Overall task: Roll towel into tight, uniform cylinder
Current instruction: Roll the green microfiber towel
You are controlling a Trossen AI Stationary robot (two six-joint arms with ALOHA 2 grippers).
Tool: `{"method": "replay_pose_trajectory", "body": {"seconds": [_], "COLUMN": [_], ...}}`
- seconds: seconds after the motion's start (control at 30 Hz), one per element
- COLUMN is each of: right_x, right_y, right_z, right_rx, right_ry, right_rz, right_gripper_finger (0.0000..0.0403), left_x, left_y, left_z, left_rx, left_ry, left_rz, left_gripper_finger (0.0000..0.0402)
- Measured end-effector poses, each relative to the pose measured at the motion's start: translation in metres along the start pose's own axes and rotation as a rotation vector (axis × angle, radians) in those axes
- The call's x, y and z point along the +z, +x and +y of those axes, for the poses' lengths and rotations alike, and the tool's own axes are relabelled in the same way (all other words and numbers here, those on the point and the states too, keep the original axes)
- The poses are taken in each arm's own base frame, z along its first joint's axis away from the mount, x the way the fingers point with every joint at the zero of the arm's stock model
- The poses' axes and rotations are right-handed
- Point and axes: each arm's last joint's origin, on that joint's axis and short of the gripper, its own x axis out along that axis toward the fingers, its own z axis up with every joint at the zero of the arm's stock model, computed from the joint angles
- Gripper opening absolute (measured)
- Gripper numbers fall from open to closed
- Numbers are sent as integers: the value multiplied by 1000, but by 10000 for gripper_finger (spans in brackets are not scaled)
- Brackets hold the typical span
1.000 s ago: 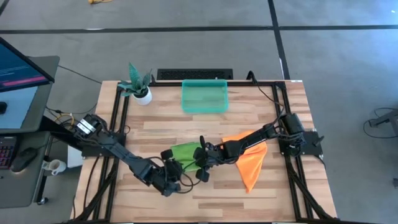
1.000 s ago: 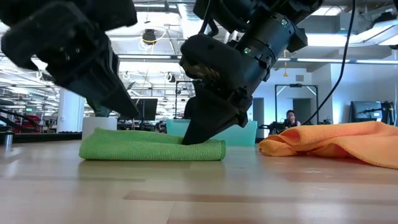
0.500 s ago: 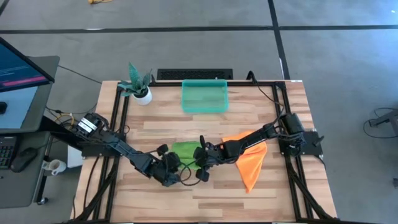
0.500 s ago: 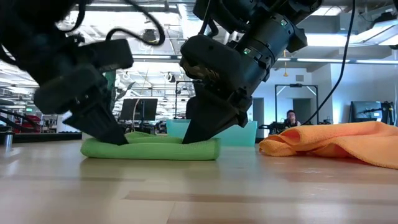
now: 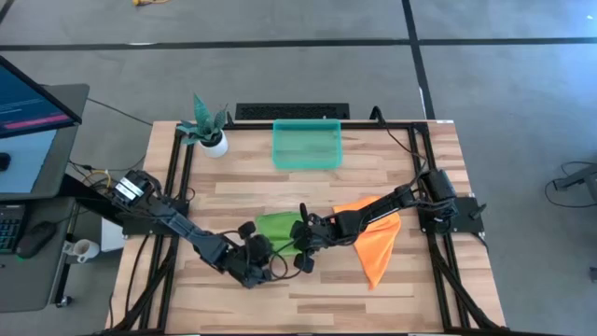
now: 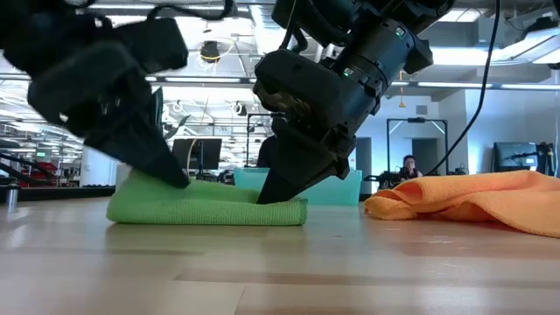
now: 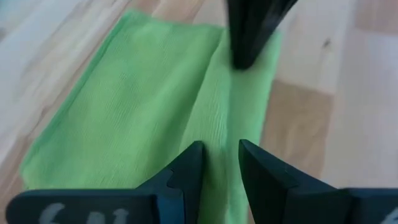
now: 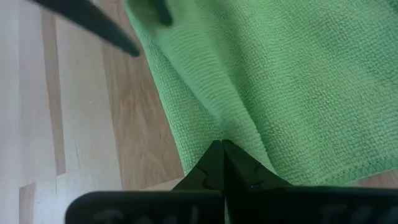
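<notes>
Left gripper point(image 7: 219, 163): fingers part open, a narrow gap between them, straddling a raised fold of the green towel point(image 7: 143, 118); whether it pinches the fold cannot be told.
Right gripper point(image 8: 219, 157): fingers closed together, tips pressed on the towel near its hemmed edge.
Green towel: folded flat near the table's front middle, one end lifted under the left gripper in the low view.
Orange cloth point(image 5: 378, 241): crumpled, just beside the towel under the right arm.
Teal tray point(image 5: 306, 144): rear centre.
Potted plant point(image 5: 207, 125): rear left.
Table point(image 5: 410, 177): pale wood planks.
</notes>
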Motion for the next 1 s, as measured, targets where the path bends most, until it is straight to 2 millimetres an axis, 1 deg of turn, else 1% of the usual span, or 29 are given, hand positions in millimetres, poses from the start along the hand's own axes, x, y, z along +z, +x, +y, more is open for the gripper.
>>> {"method": "replay_pose_trajectory", "body": {"seconds": [0.13, 0.23, 0.4, 0.57, 0.7, 1.0], "right_x": [0, 0, 0, 0, -1, -1], "right_y": [0, 0, 0, 0, 0, 0], "right_z": [0, 0, 0, 0, 0, -1], "right_rx": [1, 1, 1, 0, -4, -6], "right_ry": [0, 0, 0, 0, 0, -1], "right_rz": [0, -1, -1, 0, 7, 10], "right_gripper_finger": [13, 13, 16, 13, 14, 14], "left_x": [8, 9, 9, 4, 3, -9], "left_y": [-7, -11, -11, -2, 1, 15], "left_z": [-9, -15, -15, -8, -6, 15], "left_rx": [-6, -9, -12, -38, -81, -44], "left_ry": [32, 93, 148, 135, 129, 57], "left_rz": [-48, -76, -74, -34, -39, 32], "left_gripper_finger": [95, 95, 95, 95, 95, 95]}}
